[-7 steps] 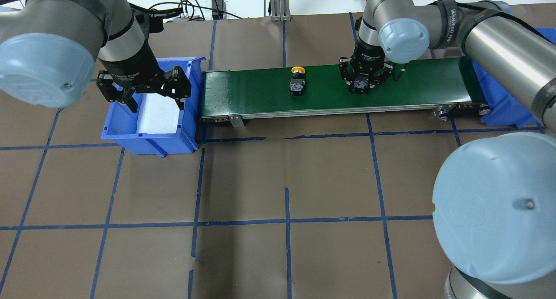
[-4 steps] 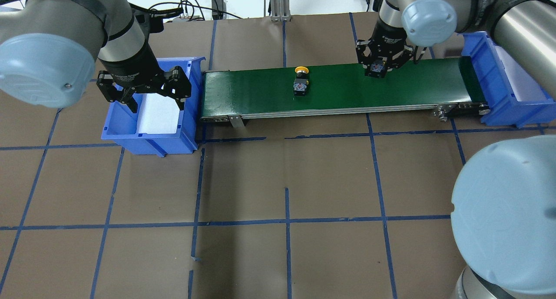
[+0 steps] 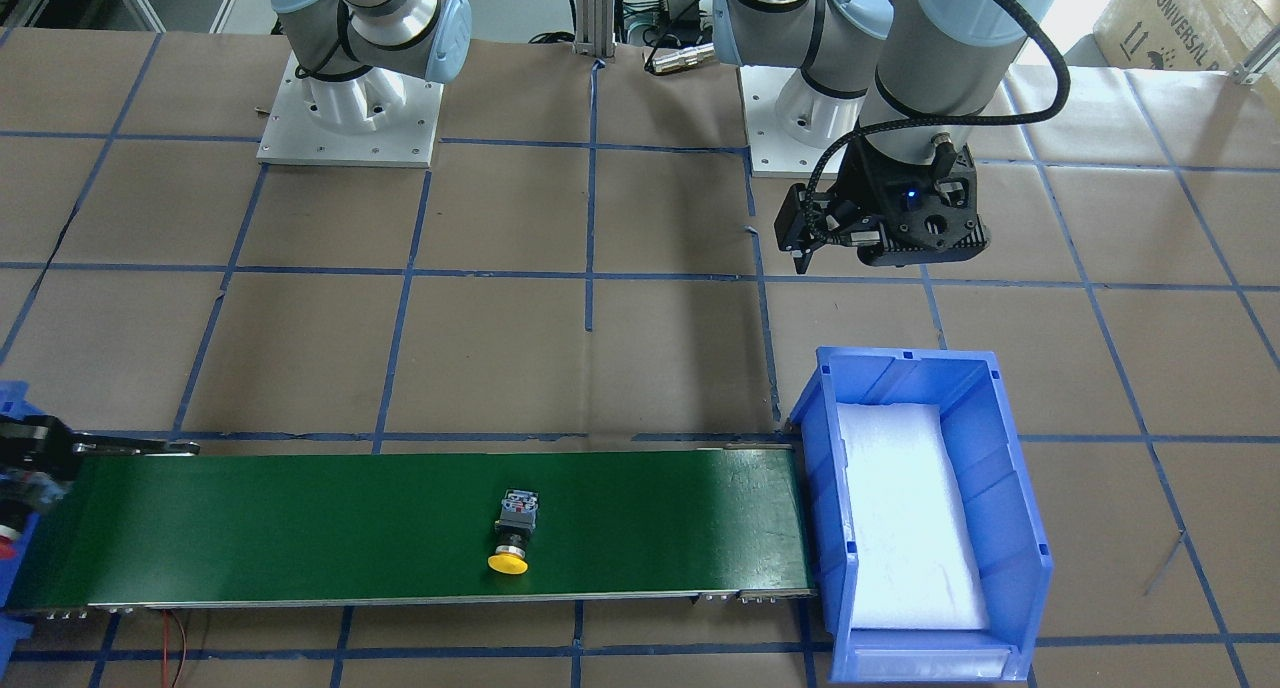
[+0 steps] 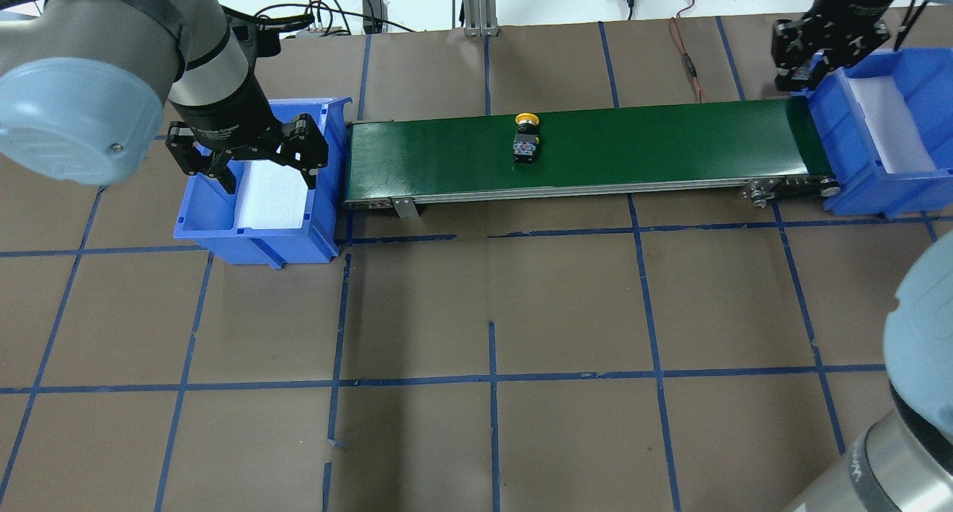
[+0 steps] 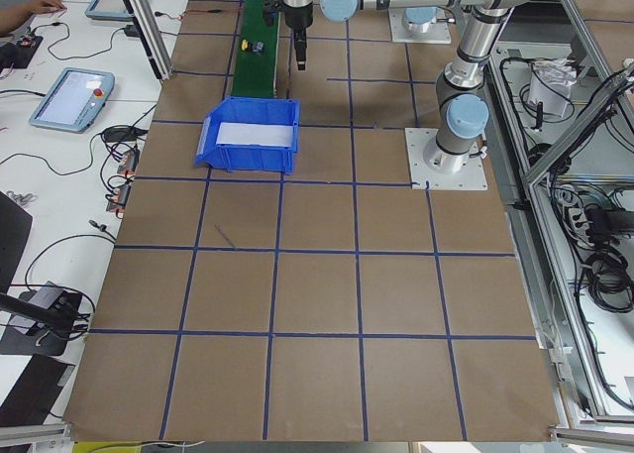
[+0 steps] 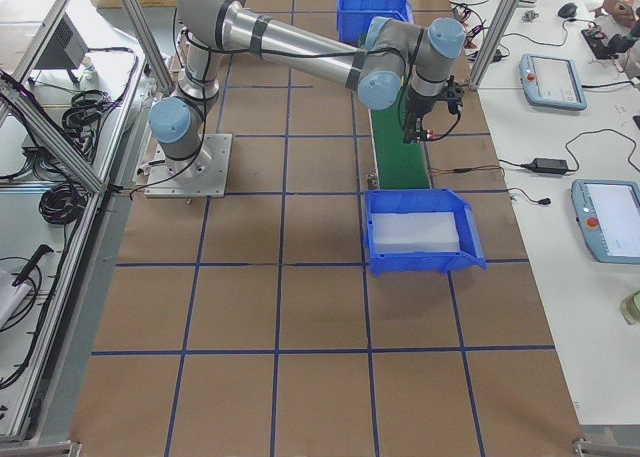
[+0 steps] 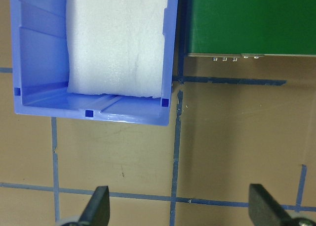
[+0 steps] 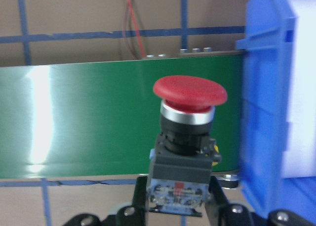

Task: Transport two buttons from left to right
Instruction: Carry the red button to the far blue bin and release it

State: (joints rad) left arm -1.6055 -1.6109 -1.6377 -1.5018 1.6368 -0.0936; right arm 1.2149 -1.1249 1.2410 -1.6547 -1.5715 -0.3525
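The yellow button [image 4: 526,137] lies on its side on the green conveyor belt [image 4: 633,147], near its middle; it also shows in the front-facing view [image 3: 513,536]. My right gripper [image 4: 805,67] is shut on the red button [image 8: 185,137] by its grey-black block and holds it above the belt's right end, just beside the right blue bin [image 8: 261,112]. My left gripper [image 4: 253,166] is open and empty, hovering over the table in front of the left blue bin [image 4: 257,237]; its fingertips [image 7: 98,208] show wide apart in the left wrist view.
Both bins hold a white foam liner [image 4: 272,192]. The right bin [image 4: 864,192] stands against the belt's right end, the left bin [image 3: 830,528] against its left end. Brown table paper with blue tape lines [image 4: 491,378] lies in front of the belt.
My right gripper has carried the red button from mid-belt to the belt's right end beside the right bin. The yellow button has drifted slightly right along the belt. The left arm has not moved.
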